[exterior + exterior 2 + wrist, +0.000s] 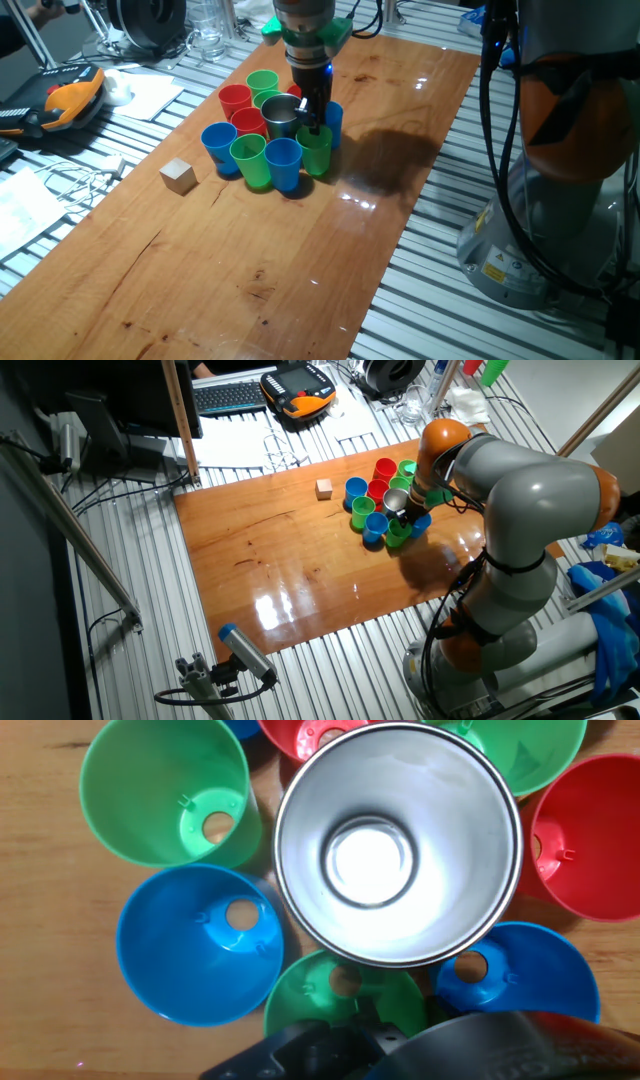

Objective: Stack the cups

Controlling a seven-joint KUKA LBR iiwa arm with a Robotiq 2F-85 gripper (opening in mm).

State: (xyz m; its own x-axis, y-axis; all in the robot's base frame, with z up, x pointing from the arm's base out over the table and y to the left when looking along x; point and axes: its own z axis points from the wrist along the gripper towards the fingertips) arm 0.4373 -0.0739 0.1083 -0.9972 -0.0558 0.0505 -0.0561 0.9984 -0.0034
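Several small red, green and blue cups stand packed together around a shiny steel cup (282, 113) on the wooden table (250, 270). My gripper (312, 125) is lowered at the steel cup's right side, just above a green cup (316, 150) and beside a blue cup (334, 118). In the hand view the steel cup (398, 840) fills the centre, ringed by a green cup (165, 790), a blue cup (200, 945), a red cup (590, 840) and others. Dark gripper parts (400, 1045) cover the bottom edge over a green cup (340, 985). The fingertips are hidden, so the jaw state is unclear.
A small wooden cube (178, 176) lies left of the cluster and also shows in the other fixed view (323, 488). Cables, papers and an orange pendant (70, 98) lie off the table's left edge. The arm's base (560, 200) stands at the right.
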